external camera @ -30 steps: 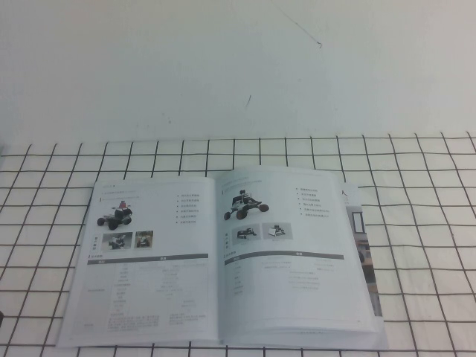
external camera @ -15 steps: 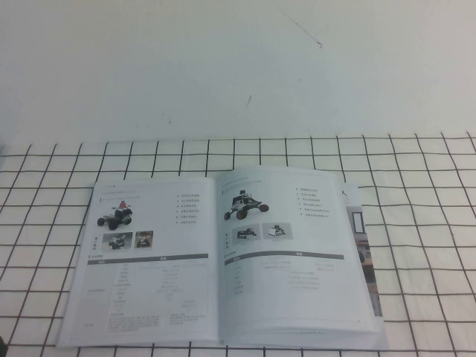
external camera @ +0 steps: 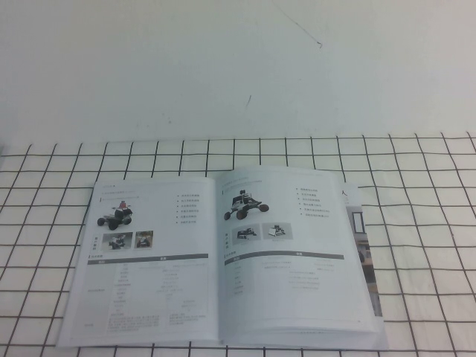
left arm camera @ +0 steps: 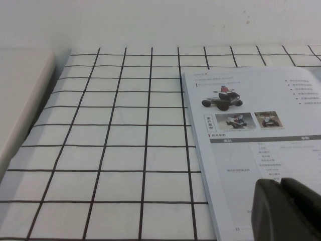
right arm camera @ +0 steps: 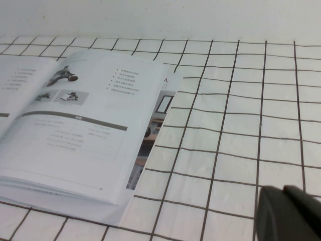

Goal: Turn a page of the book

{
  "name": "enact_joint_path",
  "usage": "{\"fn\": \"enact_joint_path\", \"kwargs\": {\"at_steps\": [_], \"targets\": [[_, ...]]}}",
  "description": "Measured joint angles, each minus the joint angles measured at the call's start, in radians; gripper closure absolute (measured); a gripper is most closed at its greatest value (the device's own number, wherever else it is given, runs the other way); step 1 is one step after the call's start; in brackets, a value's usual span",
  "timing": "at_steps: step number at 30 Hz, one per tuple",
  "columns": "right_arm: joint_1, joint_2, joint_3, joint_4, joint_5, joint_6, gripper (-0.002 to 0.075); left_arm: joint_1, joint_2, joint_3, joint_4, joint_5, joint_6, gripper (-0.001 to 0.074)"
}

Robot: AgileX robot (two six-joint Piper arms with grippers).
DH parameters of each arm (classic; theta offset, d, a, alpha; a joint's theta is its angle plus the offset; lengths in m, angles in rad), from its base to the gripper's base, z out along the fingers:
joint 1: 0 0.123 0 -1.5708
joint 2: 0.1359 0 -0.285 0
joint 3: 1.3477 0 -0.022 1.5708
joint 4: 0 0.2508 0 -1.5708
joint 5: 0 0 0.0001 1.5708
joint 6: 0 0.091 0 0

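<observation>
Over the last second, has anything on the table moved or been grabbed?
Almost nothing. A small dark shape at the lower left edge of the high view has slipped out of sight. The book lies open and flat as before, no page lifted or gripped. The left gripper hangs short of the book, the right gripper over bare cloth beside the book.

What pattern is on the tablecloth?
White tablecloth with a black grid, clearest in the left wrist view.
</observation>
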Motion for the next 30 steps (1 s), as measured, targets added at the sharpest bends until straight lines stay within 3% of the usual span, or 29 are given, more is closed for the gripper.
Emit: {"fn": "enact_joint_path", "kwargs": {"at_steps": [30], "targets": [[0.000, 0.000, 0.000, 0.000, -0.002, 0.000, 0.0725, 0.020, 0.000, -0.004, 0.000, 0.024, 0.051, 0.0738]]}}
